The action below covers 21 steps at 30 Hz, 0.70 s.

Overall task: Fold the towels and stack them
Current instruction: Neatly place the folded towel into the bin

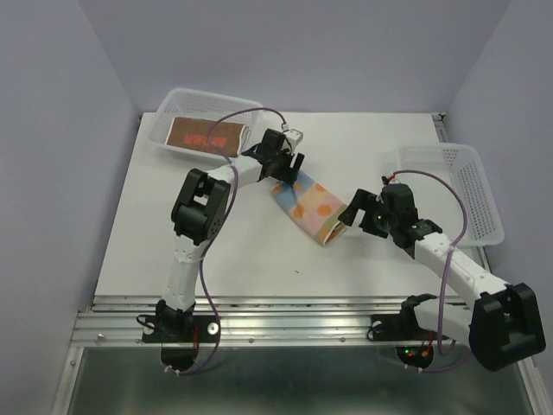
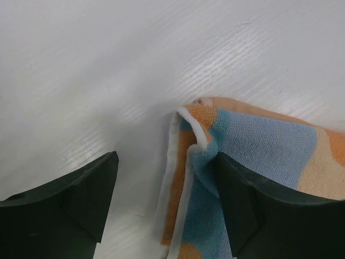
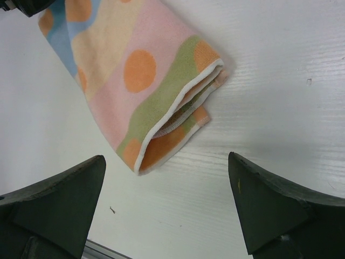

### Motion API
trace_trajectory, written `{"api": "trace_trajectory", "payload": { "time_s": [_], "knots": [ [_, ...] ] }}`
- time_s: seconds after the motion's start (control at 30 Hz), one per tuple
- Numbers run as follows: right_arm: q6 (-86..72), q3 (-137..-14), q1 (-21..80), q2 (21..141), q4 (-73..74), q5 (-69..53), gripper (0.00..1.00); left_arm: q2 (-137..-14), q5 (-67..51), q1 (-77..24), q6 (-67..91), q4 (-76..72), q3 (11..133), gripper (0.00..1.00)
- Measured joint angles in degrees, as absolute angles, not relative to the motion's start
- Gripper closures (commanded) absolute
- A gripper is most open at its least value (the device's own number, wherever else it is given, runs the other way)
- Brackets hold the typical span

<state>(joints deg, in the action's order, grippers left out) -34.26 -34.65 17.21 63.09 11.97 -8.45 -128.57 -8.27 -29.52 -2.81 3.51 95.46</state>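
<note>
Okay, right end effector (image 1: 350, 212): nearest to me, jaws spread wide, holding nothing; it hovers just off the near-right end of the pastel towel.
Counter (image 1: 216, 251): white; I see bare surface under both of the right arm's fingers (image 3: 59, 199).
Right basket (image 1: 484, 194): white mesh, at the counter's right edge, beside the right arm.
Pastel towel (image 1: 309, 206): mid-counter, folded into a long strip lying diagonally, with orange dots on pink, green, cream and blue bands; the layered white-trimmed edges show at the near end.
Left end effector (image 1: 289, 173): at the towel's far end, jaws apart, not clamped; one finger (image 2: 259, 210) is over the towel corner, the other over bare counter.
Far-left basket (image 1: 199, 92): white mesh, at the back-left corner.
Brown-red towel (image 1: 206, 136): lies flat inside that basket.
</note>
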Motion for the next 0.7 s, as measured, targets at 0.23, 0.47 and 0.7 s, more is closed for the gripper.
{"api": "trace_trajectory", "payload": {
  "time_s": [0.23,0.47,0.7],
  "knots": [
    [-34.2,-34.7,17.2,63.1,12.0,-8.4,0.0,-129.7,-10.9,-30.4,-3.8,4.4,97.0,0.75],
    [-34.2,-34.6,17.2,61.0,12.0,-8.4,0.0,-130.0,-11.9,-31.1,-4.3,4.7,97.7,1.0],
    [-33.9,-33.2,17.2,57.5,11.5,-8.8,0.0,-129.5,-7.0,-31.6,-1.1,6.1,97.7,1.0]
  ]
}}
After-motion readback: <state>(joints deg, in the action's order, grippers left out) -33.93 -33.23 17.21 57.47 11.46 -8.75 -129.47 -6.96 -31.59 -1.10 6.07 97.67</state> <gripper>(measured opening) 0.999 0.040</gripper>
